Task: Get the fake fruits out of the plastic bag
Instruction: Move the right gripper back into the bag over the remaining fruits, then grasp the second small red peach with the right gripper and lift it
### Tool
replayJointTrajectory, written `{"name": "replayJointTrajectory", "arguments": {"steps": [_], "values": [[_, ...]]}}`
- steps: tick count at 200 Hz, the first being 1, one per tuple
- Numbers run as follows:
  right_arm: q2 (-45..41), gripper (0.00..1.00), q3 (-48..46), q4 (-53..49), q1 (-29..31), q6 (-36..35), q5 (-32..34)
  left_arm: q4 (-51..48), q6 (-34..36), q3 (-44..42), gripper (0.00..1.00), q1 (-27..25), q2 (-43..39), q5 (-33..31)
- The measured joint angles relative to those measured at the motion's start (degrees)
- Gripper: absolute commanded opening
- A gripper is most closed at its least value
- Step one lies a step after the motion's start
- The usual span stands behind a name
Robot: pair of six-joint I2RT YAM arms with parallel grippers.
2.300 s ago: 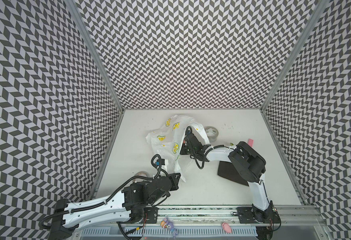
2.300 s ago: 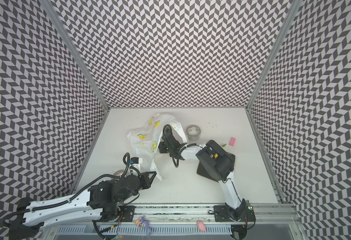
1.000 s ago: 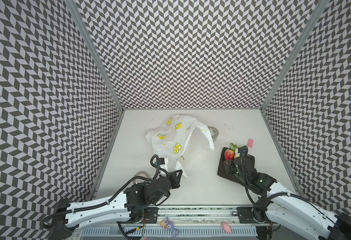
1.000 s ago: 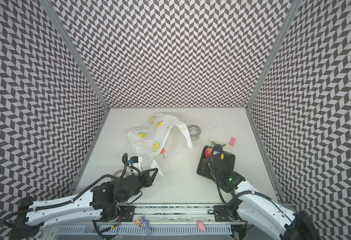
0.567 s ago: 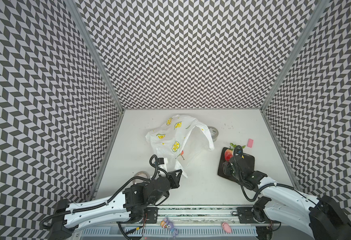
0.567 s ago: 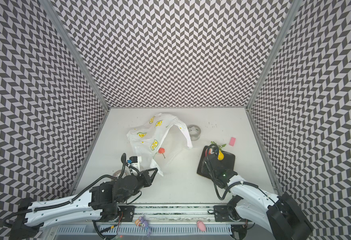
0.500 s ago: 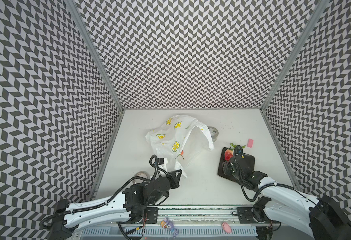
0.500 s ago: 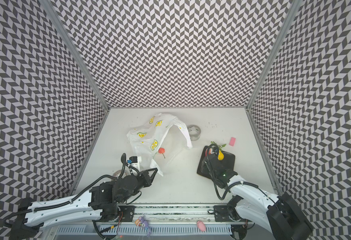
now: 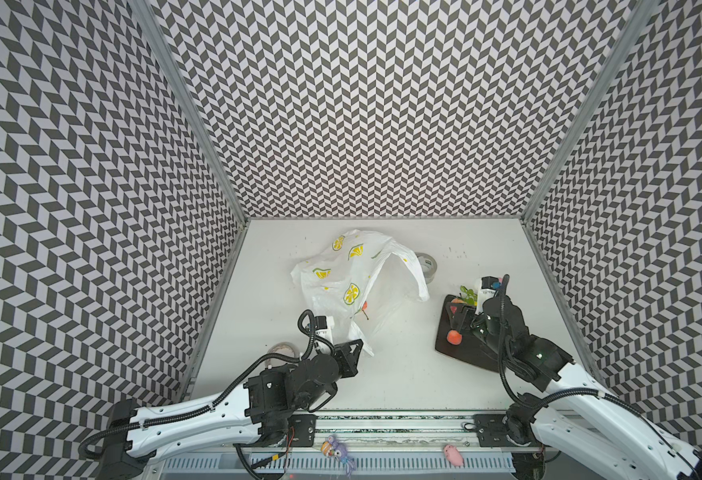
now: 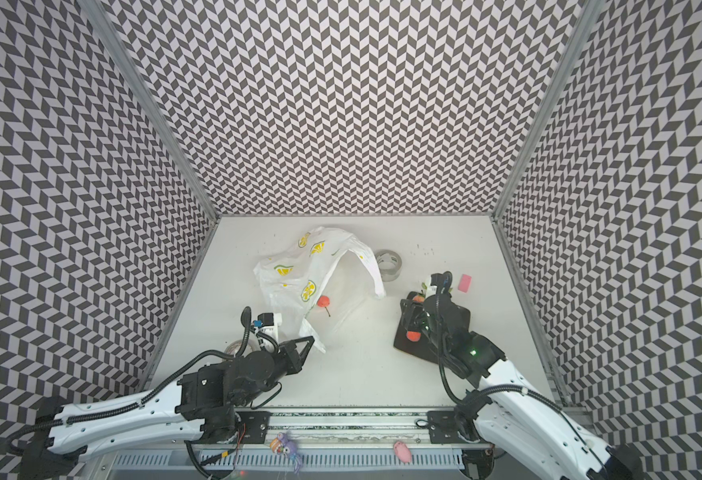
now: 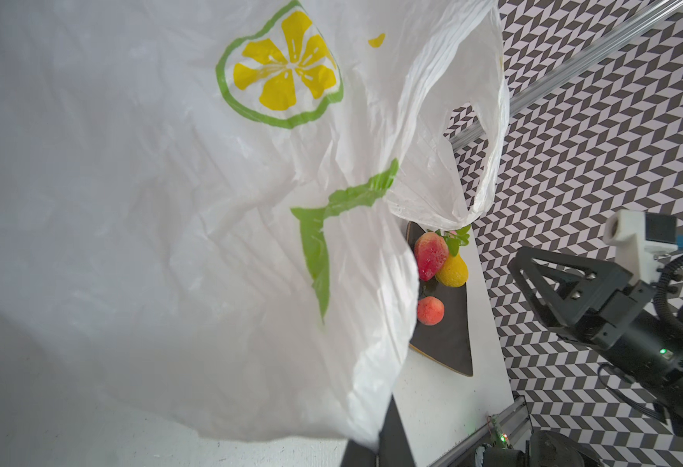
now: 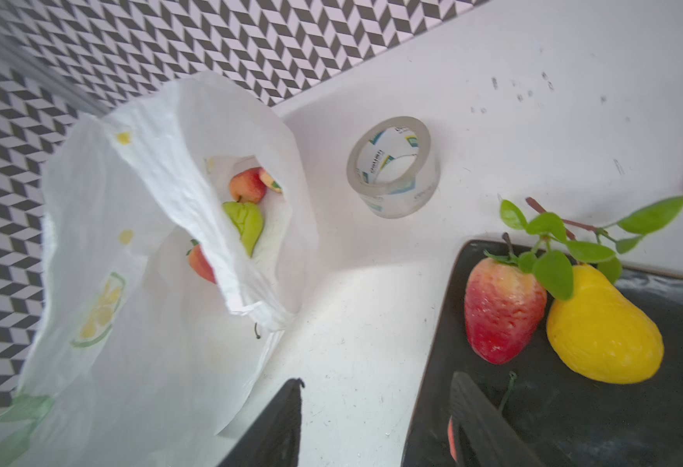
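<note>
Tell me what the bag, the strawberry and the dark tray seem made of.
The plastic bag: thin translucent white film, crinkled, so likely polythene. The strawberry: glossy moulded skin with fine dimples, probably plastic or foam. The tray: flat, dark, matte with faint smears; slate or plastic, cannot tell.

surface: white table (image 9: 403, 374) | on it: plastic bag (image 9: 341, 274), black tray (image 9: 459, 355), tape roll (image 9: 426, 264), pink block (image 10: 464, 283)
</note>
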Motion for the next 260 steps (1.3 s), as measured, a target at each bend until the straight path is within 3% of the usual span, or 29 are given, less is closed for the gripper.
{"name": "replayJointTrajectory", "arguments": {"steps": [45,73,156,260], "values": [[12.24,0.53,5.07,5.25,16.74,-0.48,-1.46,0.02,0.02,0.0,0.0,0.0,0.04,0.04],[24.22,0.53,8.9,11.39,21.05,-1.55,-1.86,-0.2,0.02,0.0,0.0,0.0,0.02,0.09],[51.91,0.6,22.14,22.23,19.56,-3.28,1.55,-3.04,-0.02,0.09,0.0,0.0,-1.79,0.13],[68.67,0.62,34.97,24.33,16.15,-3.48,1.86,-6.16,-1.27,0.13,0.0,0.0,-4.07,0.09]]}}
